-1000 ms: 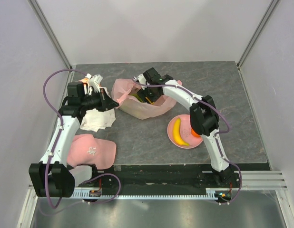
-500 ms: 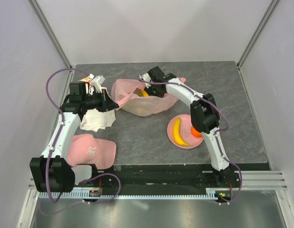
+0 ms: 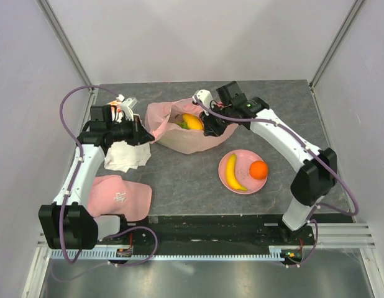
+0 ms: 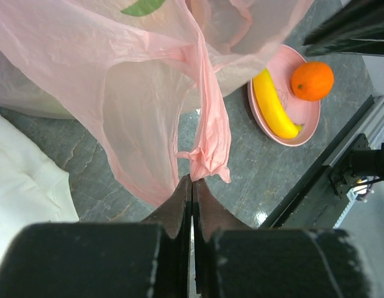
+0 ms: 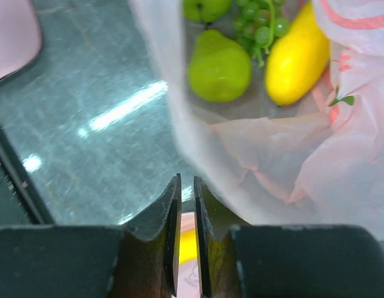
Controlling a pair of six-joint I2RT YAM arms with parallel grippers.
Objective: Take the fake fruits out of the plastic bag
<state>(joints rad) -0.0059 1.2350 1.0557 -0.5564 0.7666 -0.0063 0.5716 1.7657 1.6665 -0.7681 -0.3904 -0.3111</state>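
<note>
Both arms are made of white tubular links joined by chunky black joint housings. The left arm (image 3: pixel 77 178) is at the frame's left and the right arm (image 3: pixel 282 139) at its right. A purple cable (image 3: pixel 68 105) loops along each arm. The black bases (image 3: pixel 63 228) sit near the bottom edge. In the wrist views, the left gripper (image 4: pixel 191 181) and right gripper (image 5: pixel 186 181) have matte black, wedge-shaped fingers (image 5: pixel 170 211).

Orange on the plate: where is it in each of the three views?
Top external: orange right of centre, on the plate beside the banana.
Left wrist: upper right, same plate.
Right wrist: not in it.
Shared landmark: the plastic bag, in all three.
</note>
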